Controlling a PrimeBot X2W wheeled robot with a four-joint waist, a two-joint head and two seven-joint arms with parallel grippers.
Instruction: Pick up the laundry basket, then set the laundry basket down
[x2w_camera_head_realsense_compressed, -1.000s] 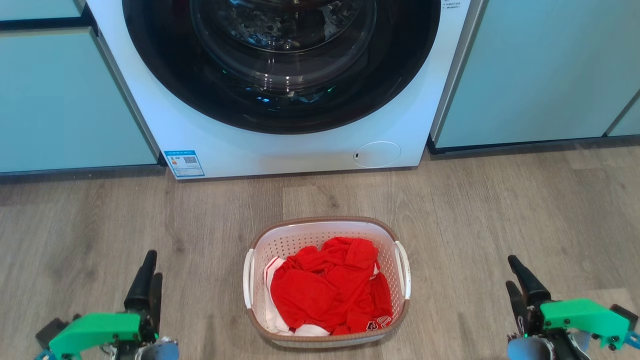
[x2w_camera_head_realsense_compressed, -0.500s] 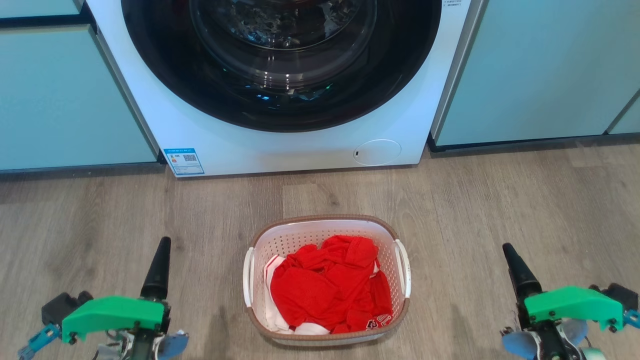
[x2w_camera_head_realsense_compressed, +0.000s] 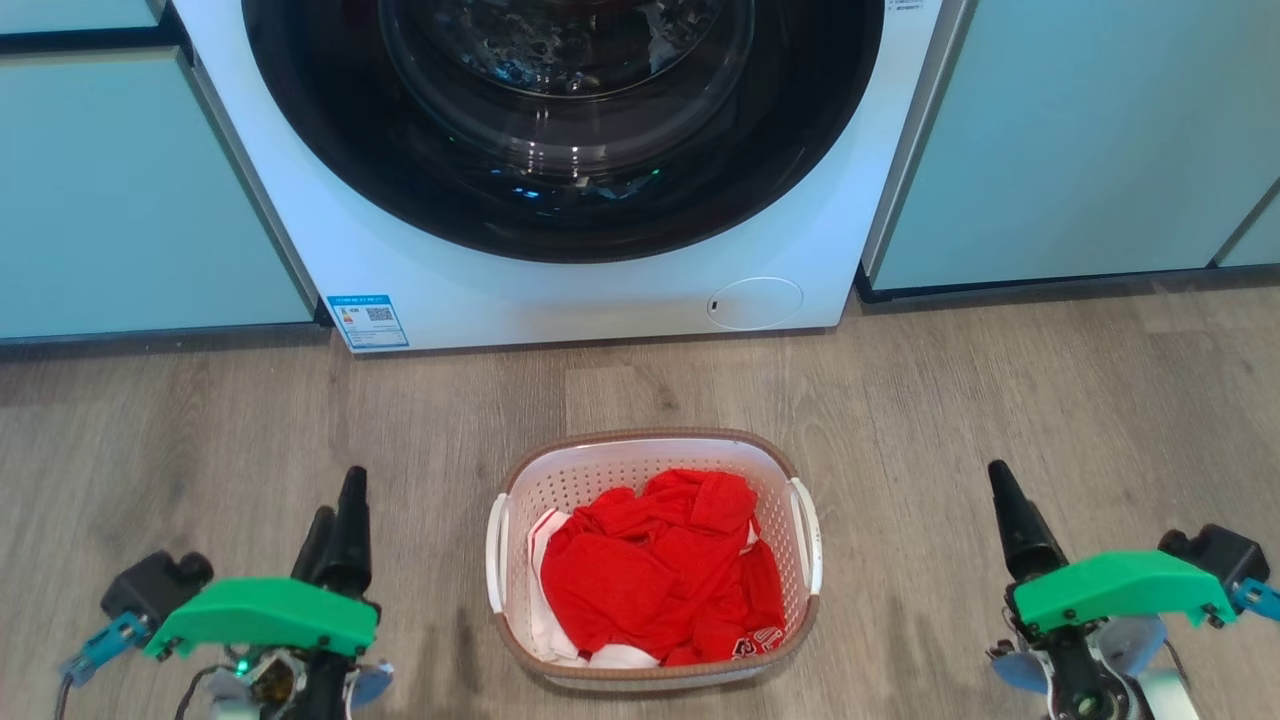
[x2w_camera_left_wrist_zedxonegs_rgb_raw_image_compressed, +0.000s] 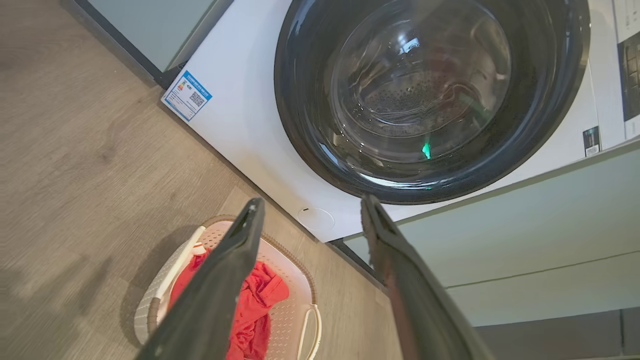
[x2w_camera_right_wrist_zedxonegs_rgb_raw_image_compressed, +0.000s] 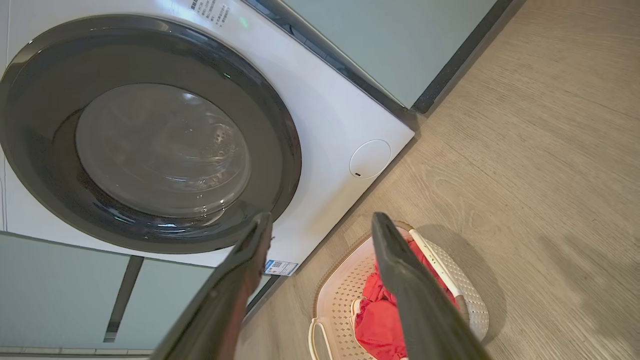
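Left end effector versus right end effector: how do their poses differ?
The left end effector stands left of the laundry basket, fingers nearly straight up the head view; the right end effector stands right of it, leaning inward. Left sits nearer the basket than right. Both are open, apart from it.

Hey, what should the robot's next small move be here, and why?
The laundry basket sits on the floor between the open, empty left gripper and right gripper, both clear of its left handle and right handle. So probably bring each gripper inward to its nearer handle.
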